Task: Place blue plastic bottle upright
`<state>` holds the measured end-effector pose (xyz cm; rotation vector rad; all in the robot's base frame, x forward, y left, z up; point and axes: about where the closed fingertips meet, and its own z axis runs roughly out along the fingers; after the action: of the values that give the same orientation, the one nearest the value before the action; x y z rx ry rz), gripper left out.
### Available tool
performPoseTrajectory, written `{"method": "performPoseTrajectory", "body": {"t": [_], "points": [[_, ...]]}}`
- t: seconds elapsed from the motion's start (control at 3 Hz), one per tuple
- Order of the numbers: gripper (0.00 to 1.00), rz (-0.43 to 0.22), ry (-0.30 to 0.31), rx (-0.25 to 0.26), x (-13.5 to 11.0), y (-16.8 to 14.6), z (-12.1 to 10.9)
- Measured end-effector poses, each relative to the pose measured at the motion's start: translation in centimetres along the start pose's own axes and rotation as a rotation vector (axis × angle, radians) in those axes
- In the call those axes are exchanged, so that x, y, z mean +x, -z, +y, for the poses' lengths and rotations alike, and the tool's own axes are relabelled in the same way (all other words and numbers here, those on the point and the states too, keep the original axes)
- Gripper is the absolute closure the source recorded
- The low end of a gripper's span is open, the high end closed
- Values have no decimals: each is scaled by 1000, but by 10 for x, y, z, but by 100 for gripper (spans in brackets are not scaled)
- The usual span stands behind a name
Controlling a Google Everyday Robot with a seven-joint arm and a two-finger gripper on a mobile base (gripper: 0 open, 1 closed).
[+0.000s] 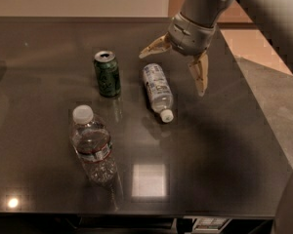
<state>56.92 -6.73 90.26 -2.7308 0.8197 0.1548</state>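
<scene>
The blue plastic bottle [157,90] lies on its side on the dark table [224,150], its white cap pointing toward the front. It has a white label printed in blue. My gripper [172,68] hangs open above the bottle's far end, one tan finger [154,46] spread to the left and the other finger [199,74] to the right of the bottle. The gripper holds nothing.
A green drink can [107,73] stands upright just left of the bottle. A wider crinkled clear bottle [93,146] with a red-edged label stands upright at the front left. The table's right edge borders a lighter floor [268,72].
</scene>
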Motion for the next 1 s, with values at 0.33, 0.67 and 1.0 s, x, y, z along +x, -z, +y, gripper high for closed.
{"method": "performPoseTrajectory", "body": {"t": [0.33, 0.67, 1.0], "points": [[0, -18, 181, -46, -9, -19, -4], [0, -5, 341, -112, -14, -35, -5], [0, 26, 452, -168, -14, -44, -3]]}}
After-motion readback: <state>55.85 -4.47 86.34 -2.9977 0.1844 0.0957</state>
